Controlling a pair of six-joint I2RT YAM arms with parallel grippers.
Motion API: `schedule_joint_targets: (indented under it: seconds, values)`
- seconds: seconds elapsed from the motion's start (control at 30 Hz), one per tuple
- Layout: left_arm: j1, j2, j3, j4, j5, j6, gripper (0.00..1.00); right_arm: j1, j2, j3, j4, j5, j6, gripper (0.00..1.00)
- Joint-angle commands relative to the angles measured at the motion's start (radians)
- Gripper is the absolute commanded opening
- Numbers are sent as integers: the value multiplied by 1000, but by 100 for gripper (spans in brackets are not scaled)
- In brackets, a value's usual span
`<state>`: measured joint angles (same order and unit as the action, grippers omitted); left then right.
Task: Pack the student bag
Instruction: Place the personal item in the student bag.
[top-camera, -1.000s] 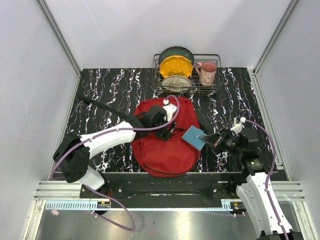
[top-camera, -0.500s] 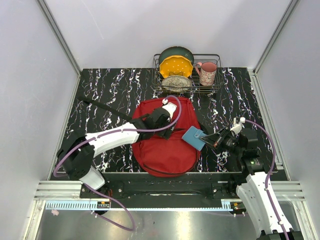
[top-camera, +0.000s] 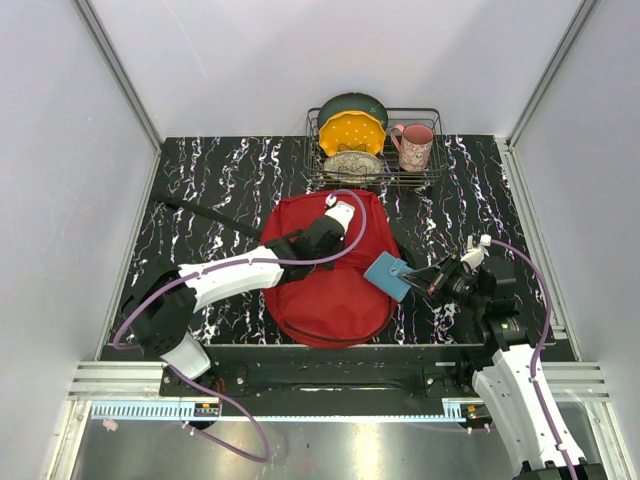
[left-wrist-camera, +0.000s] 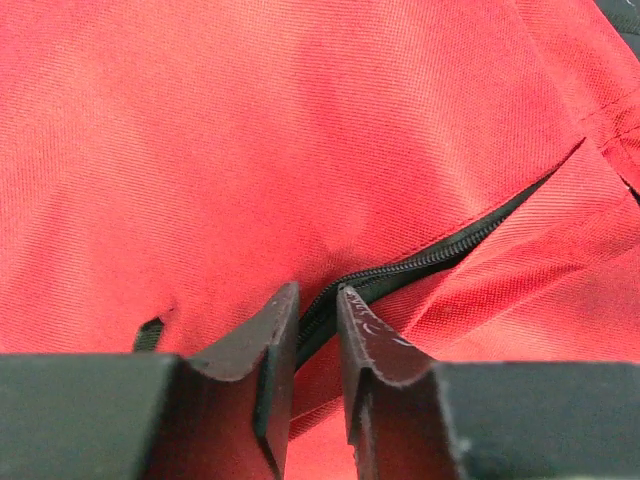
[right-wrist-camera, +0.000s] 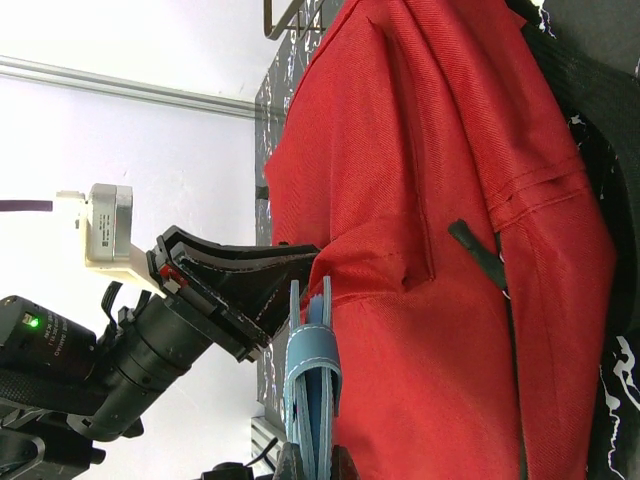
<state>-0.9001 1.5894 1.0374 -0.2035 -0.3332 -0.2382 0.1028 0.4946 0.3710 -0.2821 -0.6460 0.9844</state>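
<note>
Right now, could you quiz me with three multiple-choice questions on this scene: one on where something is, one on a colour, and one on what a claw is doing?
1. Where is the rack relative to the bag?
A) on top of it
B) beyond it, at the table's far edge
C) at the table's near edge

2. What colour is the mug?
A) pink
B) black
C) green

3. The right gripper is:
A) open and empty
B) shut on the blue case
C) out of sight

Answers: 1 B, the top view shows the rack behind the bag. 2 A, the mug in the rack is pink. 3 B, its fingers clamp the case's edge.
</note>
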Motion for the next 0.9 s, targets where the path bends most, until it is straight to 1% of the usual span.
schedule_joint_targets:
  seconds: [0.0, 0.03, 0.07, 0.1, 0.13, 0.33, 0.57, 0.63, 0.73, 0.77, 0.83, 0.87]
  values:
    - [13, 12, -10, 21, -87, 10, 20, 3, -11, -1, 43, 0, 5, 0]
    - [12, 8, -10, 21, -83, 10, 15, 5, -11, -1, 43, 0, 5, 0]
    - [13, 4, -8, 18, -82, 10, 5, 5, -13, -3, 44, 0, 5, 0]
    - [12, -6, -5, 13, -82, 10, 1, 5, -13, -4, 44, 0, 5, 0]
    - [12, -11, 1, 12, -82, 10, 0, 5, -14, -6, 43, 0, 7, 0]
    - [13, -66, 42, -34, -104, 22, 0, 5, -13, -14, 73, -6, 33, 0]
    - [13, -144, 108, -88, -127, 20, 0, 5, 25, -35, 208, -61, 95, 0]
    - [13, -163, 125, -93, -124, 20, 0, 5, 44, -34, 218, -76, 97, 0]
    - [13, -174, 145, -105, -112, 20, 0, 5, 68, -37, 271, -104, 126, 0]
    - [12, -174, 150, -111, -109, 19, 0, 5, 73, -37, 315, -106, 134, 0]
    - [12, -174, 158, -117, -96, 13, 0, 5, 87, -47, 352, -98, 172, 0]
    - [13, -174, 158, -117, -93, 5, 0, 3, 96, -52, 416, -99, 190, 0]
